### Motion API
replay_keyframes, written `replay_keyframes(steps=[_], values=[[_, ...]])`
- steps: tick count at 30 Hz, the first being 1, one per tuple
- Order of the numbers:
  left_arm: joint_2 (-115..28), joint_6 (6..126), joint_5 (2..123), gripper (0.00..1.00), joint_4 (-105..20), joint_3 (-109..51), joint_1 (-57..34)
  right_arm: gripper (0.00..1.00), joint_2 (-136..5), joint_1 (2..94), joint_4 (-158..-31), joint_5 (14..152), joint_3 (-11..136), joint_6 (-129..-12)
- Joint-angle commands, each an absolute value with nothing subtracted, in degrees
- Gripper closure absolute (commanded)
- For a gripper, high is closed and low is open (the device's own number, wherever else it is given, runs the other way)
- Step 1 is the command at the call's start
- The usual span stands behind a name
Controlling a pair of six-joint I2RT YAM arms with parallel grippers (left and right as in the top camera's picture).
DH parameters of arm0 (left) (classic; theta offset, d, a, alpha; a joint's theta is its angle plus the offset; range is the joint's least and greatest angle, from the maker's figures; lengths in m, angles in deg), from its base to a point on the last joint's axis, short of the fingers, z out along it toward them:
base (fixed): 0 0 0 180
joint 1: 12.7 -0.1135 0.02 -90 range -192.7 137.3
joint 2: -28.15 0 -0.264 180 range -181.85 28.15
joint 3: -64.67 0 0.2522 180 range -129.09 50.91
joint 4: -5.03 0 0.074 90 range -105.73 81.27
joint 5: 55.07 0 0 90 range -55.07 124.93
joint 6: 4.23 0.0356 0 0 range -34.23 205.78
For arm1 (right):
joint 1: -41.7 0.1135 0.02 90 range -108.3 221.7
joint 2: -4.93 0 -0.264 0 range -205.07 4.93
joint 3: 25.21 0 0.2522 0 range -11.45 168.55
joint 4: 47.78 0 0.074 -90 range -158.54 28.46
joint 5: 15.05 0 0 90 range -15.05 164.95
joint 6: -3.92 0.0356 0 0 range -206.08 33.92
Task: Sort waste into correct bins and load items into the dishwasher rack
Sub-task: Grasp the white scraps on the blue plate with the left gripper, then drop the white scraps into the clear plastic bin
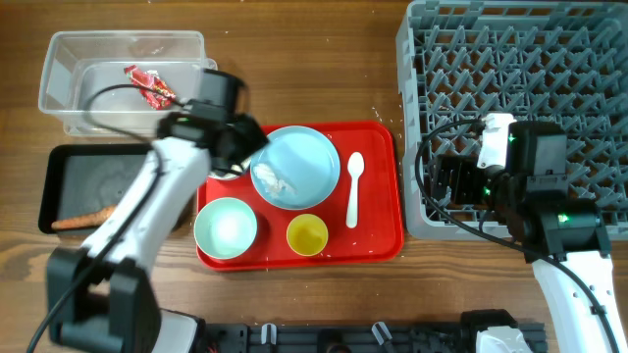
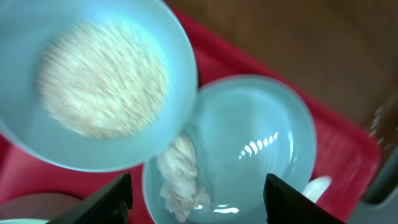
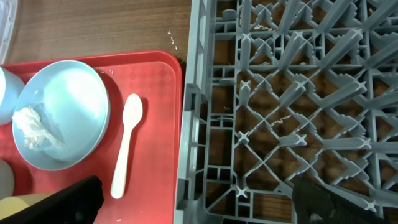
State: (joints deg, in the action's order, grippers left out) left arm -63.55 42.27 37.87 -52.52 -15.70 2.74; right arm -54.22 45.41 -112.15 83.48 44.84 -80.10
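My left gripper (image 1: 235,152) (image 2: 198,202) is open and empty over the left rim of the light-blue plate (image 1: 299,162) (image 2: 255,137) on the red tray (image 1: 378,230). A white crumpled lump (image 2: 180,174) lies on the plate. A pale bowl (image 2: 99,146) holding white rice (image 2: 102,78) sits just left of the plate, mostly hidden under my arm in the overhead view. The mint bowl (image 1: 226,227), yellow cup (image 1: 307,234) and white spoon (image 1: 354,186) (image 3: 127,143) rest on the tray. My right gripper (image 1: 459,186) (image 3: 199,208) is open and empty over the grey rack's (image 1: 510,59) (image 3: 280,93) left edge.
The clear tub (image 1: 69,93) at the back left holds the red wrapper (image 1: 149,86). The black tray (image 1: 78,172) in front of it holds the carrot piece (image 1: 83,221). A few rice grains lie on the wood near the rack.
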Motion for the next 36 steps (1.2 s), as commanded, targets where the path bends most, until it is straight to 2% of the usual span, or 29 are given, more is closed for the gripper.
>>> replay_keyframes(steps=[1,6,10,13,16,20,22,26,28,33,34,35,36], values=[[-69.58,43.36,37.91,0.33,-52.37,-16.18,8.27,0.0,-54.12,45.49,-112.2,83.75,45.96,-79.91],[-76.29,43.32,37.87,0.35,-52.39,-16.18,10.83,0.0,-54.12,45.49,-112.22,83.75,45.96,-79.93],[-78.06,43.34,36.43,0.48,-52.39,-16.16,10.83,0.0,-54.12,45.49,-112.22,83.72,45.96,-79.93],[-78.06,43.36,36.41,0.79,-52.39,-16.16,10.83,0.0,-54.12,45.49,-112.22,83.72,45.96,-79.93],[-78.04,43.36,36.43,0.95,-52.41,-16.18,10.83,0.0,-54.12,45.49,-112.24,83.72,45.96,-79.93],[-76.38,44.04,36.41,0.96,-53.22,-16.99,10.63,0.0,-54.12,45.49,-112.46,83.7,45.96,-79.99],[-73.21,48.43,36.32,0.96,-54.45,-19.62,9.87,0.0,-54.12,45.49,-112.44,83.7,45.96,-80.06],[-65.16,54.14,28.67,0.96,-53.49,-27.24,5.41,0.0,-54.12,45.49,-112.46,83.7,45.96,-80.02],[-62.28,55.78,23.23,0.96,-47.91,-29.04,0.19,0.0,-54.12,45.49,-112.46,83.7,45.96,-80.04],[-65.45,55.34,22.44,0.96,-36.76,-28.99,-11.62,0.0,-54.12,45.49,-112.46,83.72,45.96,-79.95],[-67.68,55.36,22.44,0.92,-33.66,-28.99,-13.8,0.0,-54.12,45.49,-112.46,83.72,45.96,-79.93],[-69.3,55.38,22.42,0.8,-31.98,-28.99,-15.03,0.0,-54.12,45.49,-112.53,83.72,45.96,-79.95],[-71.2,55.38,22.44,0.64,-30.21,-28.99,-16.38,0.0,-54.12,45.49,-112.61,83.72,45.96,-79.95]])
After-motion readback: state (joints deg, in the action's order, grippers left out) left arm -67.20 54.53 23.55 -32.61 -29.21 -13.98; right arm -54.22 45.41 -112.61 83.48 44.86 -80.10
